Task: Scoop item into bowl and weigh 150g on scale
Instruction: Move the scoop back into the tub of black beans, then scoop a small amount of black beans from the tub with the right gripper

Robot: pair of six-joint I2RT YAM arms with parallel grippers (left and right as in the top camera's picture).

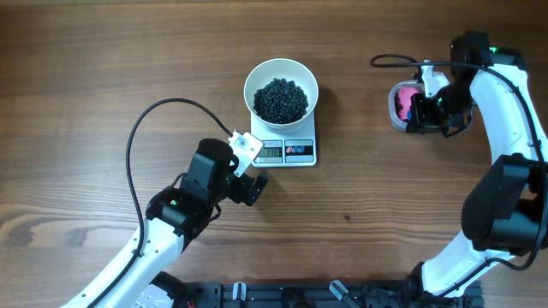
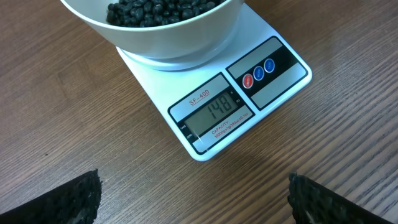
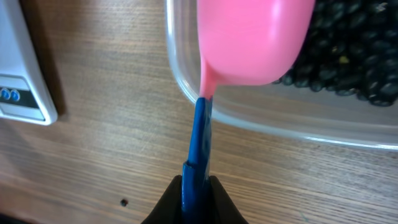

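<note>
Now the white bowl [image 1: 257, 79] sits on top of the small white scale [image 1: 301, 152], close to the middle of the wooden table [image 1: 94, 51]. The bowl holds a heap of little round black beans [image 1: 281, 99]. The screen [image 2: 214, 111] on the near edge of the scale shows 148. Some small red and blue buttons [image 2: 258, 72] sit just to the right of the screen.

The left gripper [image 2: 193, 194] hangs over the table just on the near side of the scale, a bit to the left. Its two black fingers [image 2: 81, 199] are wide apart. Nothing is between them, and they do not touch the scale or the bowl.

The right gripper [image 3: 198, 194] is far off on the right side of the table, well away from the scale. Its fingers are squeezed together on the blue handle [image 3: 200, 137] of a pink scoop [image 3: 255, 37]. The pink cup of the scoop is over a clear plastic tub [image 3: 249, 118], and the handle sticks out past the tub's rim. More black beans lie in the tub. The scoop shows only its outside, so it is not clear if any beans are in it.
</note>
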